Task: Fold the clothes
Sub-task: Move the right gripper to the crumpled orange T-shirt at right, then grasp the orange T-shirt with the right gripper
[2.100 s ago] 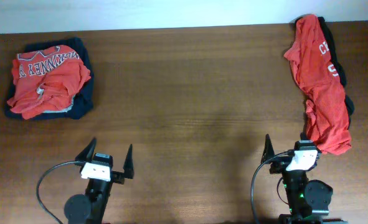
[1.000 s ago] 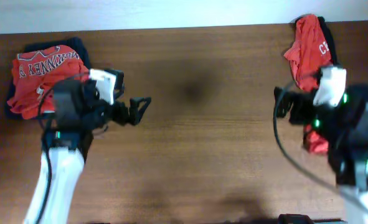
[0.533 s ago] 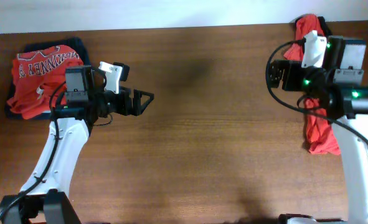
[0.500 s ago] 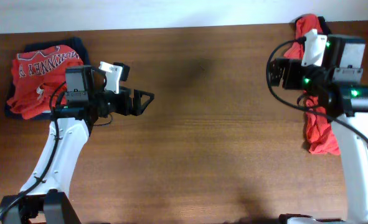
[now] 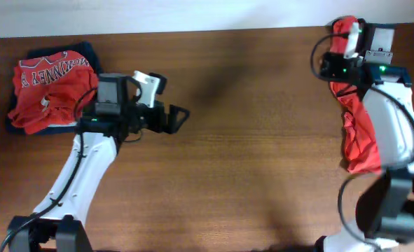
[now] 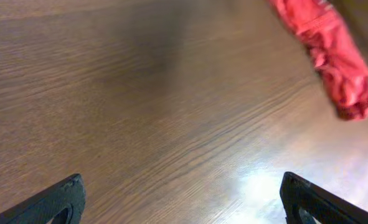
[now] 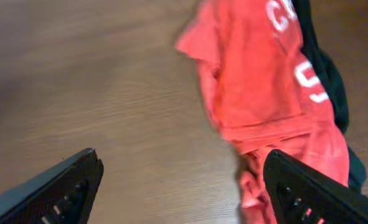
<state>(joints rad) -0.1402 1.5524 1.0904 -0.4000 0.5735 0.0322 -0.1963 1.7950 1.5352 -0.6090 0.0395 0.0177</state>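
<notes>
Overhead, we see the red shirt [image 5: 364, 133] strung along the table's [image 5: 263, 175] right edge, its long axis running 12 to 6 o'clock. Our right arm [image 5: 394, 119] hangs over its 12 o'clock end, and the left gripper [image 5: 181, 119], spread, sits well apart toward 9 o'clock.

Left wrist: jaws wide and empty, the shirt far off at 1 o'clock.

Right wrist: the right gripper [image 7: 184, 186] gapes empty, with the shirt near at 1 o'clock, lying over a dark garment [image 7: 330, 87]. We judge the right arm to be nearer.
</notes>
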